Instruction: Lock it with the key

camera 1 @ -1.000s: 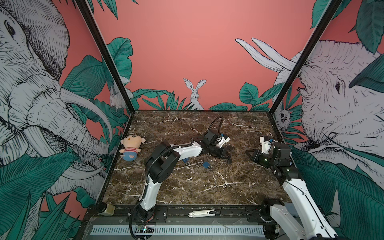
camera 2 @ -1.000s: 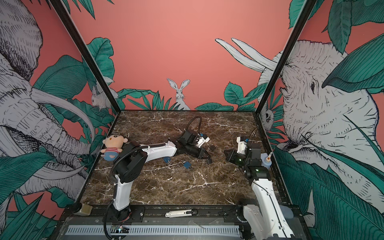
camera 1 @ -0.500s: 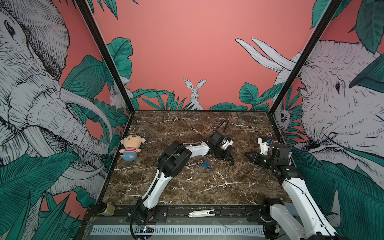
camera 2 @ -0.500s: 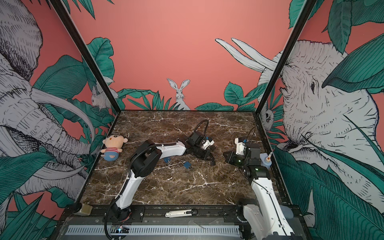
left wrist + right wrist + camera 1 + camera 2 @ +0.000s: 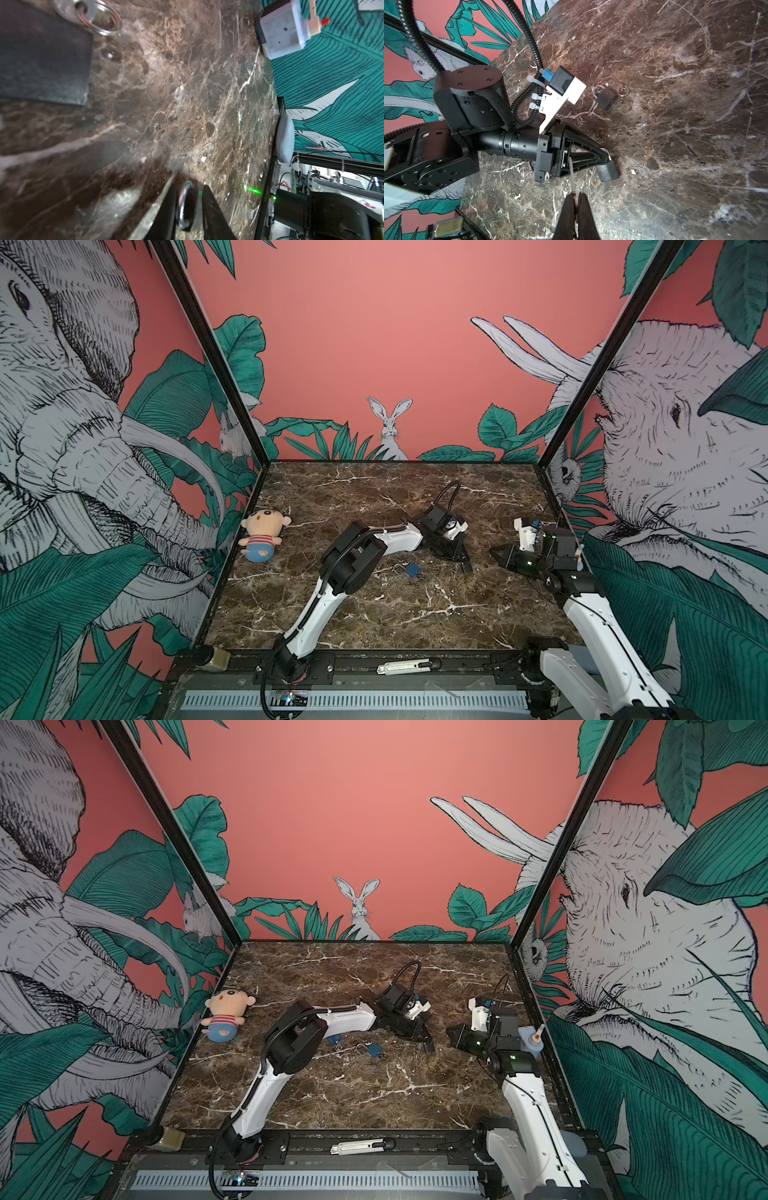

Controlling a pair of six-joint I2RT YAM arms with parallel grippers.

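I count two dark padlocks on the brown veined marble worktop [image 5: 675, 145], both grainy blocks with silver U-shackles. The near padlock [image 5: 609, 169] has its shackle between my left hand's [image 5: 604, 153] fingers; I can't tell whether they pinch it. The far padlock [image 5: 606, 99] lies beside one key ring [image 5: 623, 90]. My right hand [image 5: 576, 196] is clamped on one thin metal key [image 5: 572, 176].

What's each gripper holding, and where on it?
The right gripper pinches what looks like the key by its head end, blade outward. The padlock shackle sits between the fingers of the left gripper; a firm grip cannot be told.
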